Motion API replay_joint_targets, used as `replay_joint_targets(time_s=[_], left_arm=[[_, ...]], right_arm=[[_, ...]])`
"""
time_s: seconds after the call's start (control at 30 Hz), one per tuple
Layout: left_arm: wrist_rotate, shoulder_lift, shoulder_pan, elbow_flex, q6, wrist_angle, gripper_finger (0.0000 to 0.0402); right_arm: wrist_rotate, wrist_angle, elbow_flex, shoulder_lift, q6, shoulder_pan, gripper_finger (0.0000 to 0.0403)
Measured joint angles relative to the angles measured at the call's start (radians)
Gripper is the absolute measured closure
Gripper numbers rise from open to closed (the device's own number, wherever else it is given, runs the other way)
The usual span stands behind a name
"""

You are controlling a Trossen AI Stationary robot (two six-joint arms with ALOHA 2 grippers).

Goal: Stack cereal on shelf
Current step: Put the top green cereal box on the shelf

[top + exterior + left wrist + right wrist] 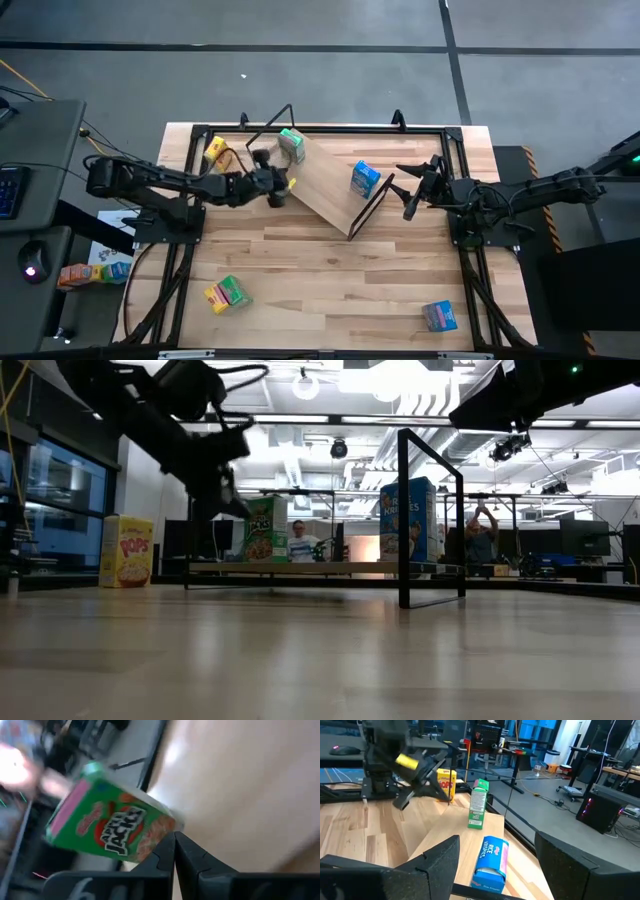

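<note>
Cereal: two on shelf, four off | left end effector together | right end effector apart

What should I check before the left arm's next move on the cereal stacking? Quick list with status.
1. Left gripper empty, fingers together: ok, shut beside the green box, not on it.
2. Green box upright on the shelf: ok.
3. Blue box standing on the shelf: ok.
4. Right gripper clear of the boxes: ok, open, beside the shelf's right end.
5. Boxes left on the table: not ok; a yellow box at the back left, a yellow and green pair in front, a blue one front right.
6. Shelf steady: cannot tell.
</note>
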Motion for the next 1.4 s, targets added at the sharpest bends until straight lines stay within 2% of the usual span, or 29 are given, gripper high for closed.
replay_joint_targets(time_s=[0.13, 0.4, 0.5, 0.67, 0.93, 1.2, 1.4], left_arm=[[-0.099, 0.063, 0.0, 0.0, 0.252, -0.013, 0.0401], [-0.092, 0.177, 0.084, 0.0, 0.481, 0.15, 0.0401], [-0.072, 0.181, 0.107, 0.001, 0.517, 0.189, 0.0401], [-0.036, 0.181, 0.149, 0.001, 0.572, 0.164, 0.0401], [0.091, 0.181, 0.224, 0.001, 0.564, 0.156, 0.0401], [0.182, 0.181, 0.25, 0.001, 0.556, 0.15, 0.0401], [0.204, 0.181, 0.25, 0.001, 0.545, 0.171, 0.0401]], right_arm=[[0.0, 0.0, 0.0, 0.0, 0.0, 0.0, 0.0153], [-0.003, 0.001, 0.0, 0.0, 0.0, 0.0, 0.0153], [-0.003, 0.001, 0.0, 0.0, 0.0, 0.0, 0.0153], [-0.003, 0.001, 0.0, 0.0, 0.0, 0.0, 0.0153], [-0.003, 0.0, 0.0, 0.0, 0.005, 0.0, 0.0153], [-0.003, 0.001, 0.0, 0.0, 0.003, 0.0, 0.0153], [-0.003, 0.001, 0.0, 0.0, 0.003, 0.0, 0.0153]])
